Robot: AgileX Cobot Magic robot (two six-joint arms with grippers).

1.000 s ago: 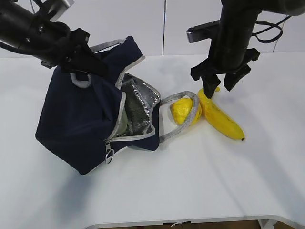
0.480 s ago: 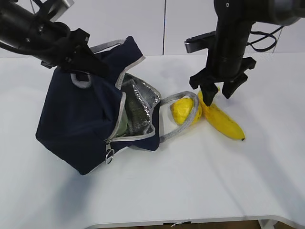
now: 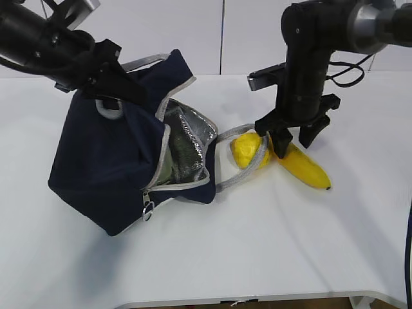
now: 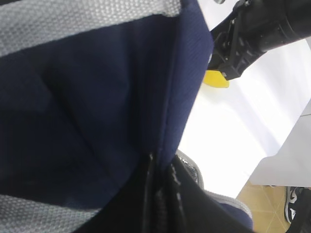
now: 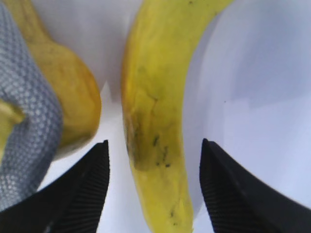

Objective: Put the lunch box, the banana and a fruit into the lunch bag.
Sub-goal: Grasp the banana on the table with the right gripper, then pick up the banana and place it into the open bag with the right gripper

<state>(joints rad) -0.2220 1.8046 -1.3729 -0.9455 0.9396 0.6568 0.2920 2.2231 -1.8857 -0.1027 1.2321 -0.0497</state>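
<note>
the lunch bag (image 3: 119, 167) is lying tipped on the white table (image 3: 270, 257), its unzipped mouth facing toward 3 o'clock so the silver lining is showing. the left gripper (image 3: 112, 90) is pinching the bag's upper edge at about 11 o'clock of the opening; in the left wrist view navy fabric is running straight into its clenched black fingers (image 4: 160, 194), so it is clamped on the cloth, apparently to keep the mouth propped wide for loading. a pale green shape inside the opening is probably the lunch box (image 3: 165, 168), lying against the lower wall, which would make that step done.

the fruit (image 3: 248, 149) is sitting on the table just at 3 o'clock of the bag's mouth, with a loose grey handle (image 3: 241, 174) draped around and over it. the banana (image 3: 299, 161) is lying just beside the fruit on its 3 o'clock side, its dark tip pointing toward 5 o'clock.

the right gripper (image 3: 291, 136) is hanging over the banana's upper end with its pincer spread wide. the right wrist view is showing the banana (image 5: 155, 111) centred between the two ribbed pads (image 5: 82, 189), neither pad touching it, and the fruit (image 5: 68, 92) with the handle (image 5: 24, 126) at 9 o'clock. the straddle looks like a setup for closing across the banana's width. one worry is the left pad coming down close to the fruit and the webbing.
</note>
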